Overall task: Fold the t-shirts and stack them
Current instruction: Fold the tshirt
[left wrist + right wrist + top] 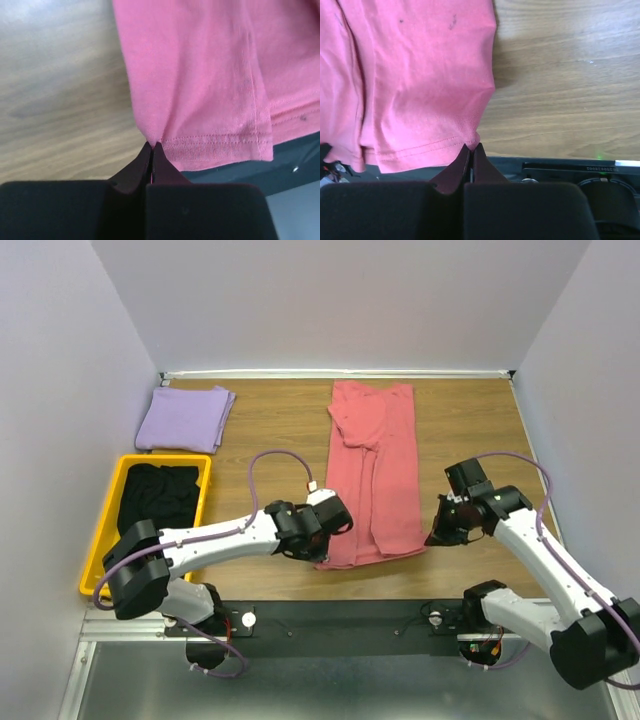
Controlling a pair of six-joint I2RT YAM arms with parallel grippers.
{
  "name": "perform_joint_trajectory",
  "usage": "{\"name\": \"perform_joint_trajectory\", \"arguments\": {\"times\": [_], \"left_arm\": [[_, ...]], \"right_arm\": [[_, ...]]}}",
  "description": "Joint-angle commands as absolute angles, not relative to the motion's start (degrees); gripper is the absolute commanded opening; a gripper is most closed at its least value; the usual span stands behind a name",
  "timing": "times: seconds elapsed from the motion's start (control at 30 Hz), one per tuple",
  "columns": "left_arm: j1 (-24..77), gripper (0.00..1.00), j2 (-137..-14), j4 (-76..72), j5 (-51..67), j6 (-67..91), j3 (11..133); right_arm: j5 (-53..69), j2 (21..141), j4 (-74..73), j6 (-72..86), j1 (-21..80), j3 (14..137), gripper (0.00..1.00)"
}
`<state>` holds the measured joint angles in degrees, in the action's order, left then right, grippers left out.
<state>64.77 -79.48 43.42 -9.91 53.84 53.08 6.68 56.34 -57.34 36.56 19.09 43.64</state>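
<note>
A salmon-pink t-shirt [375, 470] lies lengthwise down the middle of the table, folded into a long strip with its hem toward the near edge. My left gripper [322, 548] is shut on the hem's near left corner [156, 140]. At the hem's near right corner [476, 140] my right gripper [432, 536] is shut as well. A folded lavender-purple t-shirt [184, 418] rests at the far left. Black t-shirts [158, 496] lie bunched in the bin.
The yellow plastic bin [108, 520] stands along the left side of the table. A dark rail [340, 618] runs along the near edge, just under the pink hem. White walls close in the back and both sides.
</note>
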Motion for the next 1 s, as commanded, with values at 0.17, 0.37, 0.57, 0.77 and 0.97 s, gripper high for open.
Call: {"name": "perform_joint_trajectory", "arguments": {"times": [0.17,0.37,0.57,0.77,0.97], "left_arm": [[47.83,0.00,-86.21,40.35,-12.04,39.74,65.02],[41.05,0.00,-97.71,38.15,-15.47,31.30,79.18],[36.92,0.00,-105.99,33.76,-17.84,26.90,86.13],[35.16,0.00,-111.52,28.83,-18.90,23.30,90.52],[34.98,0.00,-115.66,24.44,-18.55,21.10,93.34]], "right_arm": [[-6.67,69.68,-54.68,31.65,19.07,57.38,0.01],[-13.60,82.43,-49.67,26.11,19.07,68.62,0.01],[-17.75,92.10,-44.13,21.46,18.90,76.36,0.01],[-20.83,99.04,-41.40,18.64,18.72,81.82,0.01],[-21.80,102.48,-39.82,18.46,18.11,80.95,0.01]]}}
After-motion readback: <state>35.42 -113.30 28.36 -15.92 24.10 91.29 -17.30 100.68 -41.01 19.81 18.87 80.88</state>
